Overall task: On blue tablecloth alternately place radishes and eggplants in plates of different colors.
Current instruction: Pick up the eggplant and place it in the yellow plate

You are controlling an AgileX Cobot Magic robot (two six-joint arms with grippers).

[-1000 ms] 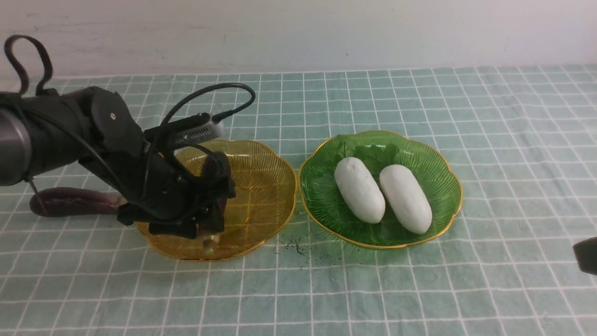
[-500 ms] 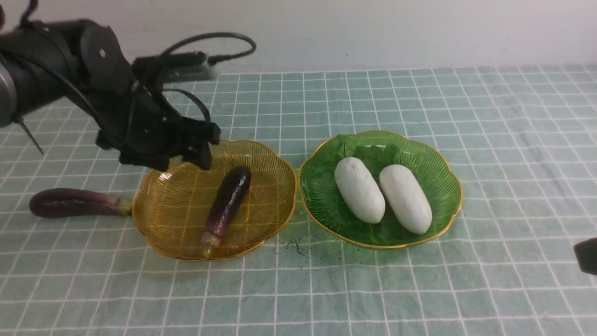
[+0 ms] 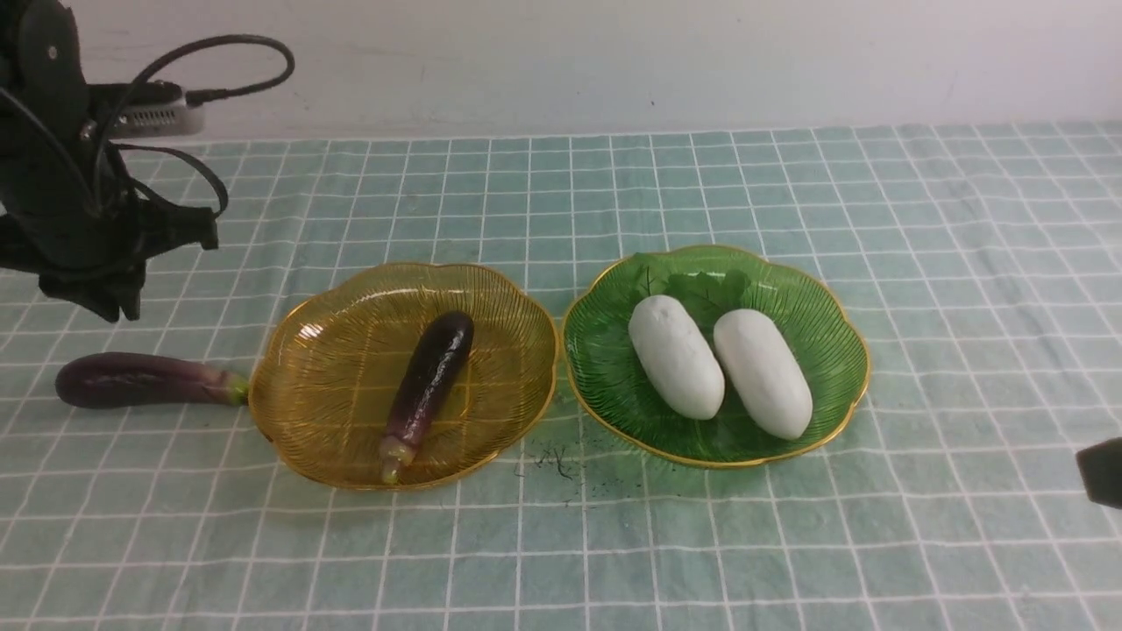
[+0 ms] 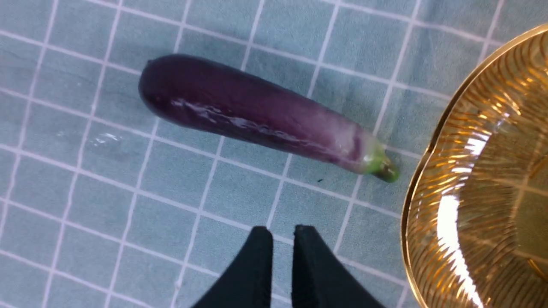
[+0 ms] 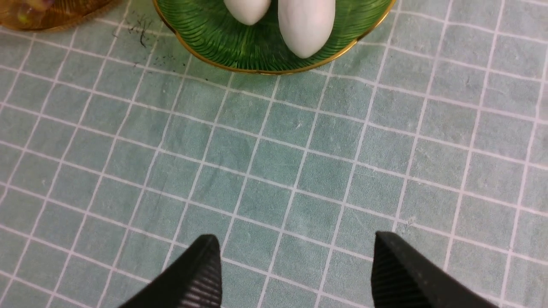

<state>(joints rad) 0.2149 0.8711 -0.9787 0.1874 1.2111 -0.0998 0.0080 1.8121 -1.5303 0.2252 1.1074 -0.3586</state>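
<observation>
Blue tablecloth [image 3: 614,543] runs past the left, right and near edges of the front view. The far edge meets a pale wall [image 3: 614,61].

Open cloth lies along the near strip and the whole right side. The middle is taken up by two plates whose rims nearly meet, the amber plate [image 3: 302,438] on the left and the green plate [image 3: 605,350] on the right. Dark crumbs [image 3: 557,460] lie on the cloth near where the rims come closest.

Two radishes, [image 3: 676,357] and [image 3: 763,372], lie side by side in the green plate. They are white and smooth, and they slant alike.

Plated eggplant [image 3: 428,386] lies diagonally in the amber plate, glossy dark purple, with its pale stem toward the near rim.

Loose eggplant [image 3: 140,379] lies flat on the cloth left of the amber plate. Its green stem tip is just short of the rim.

Left gripper [image 4: 283,233] hangs above the cloth at far left, with the loose eggplant just ahead of it. Its fingers are almost together with nothing between them.

Right gripper [image 5: 295,239] is at the near right over bare cloth. Its fingers are spread wide and hold nothing.
</observation>
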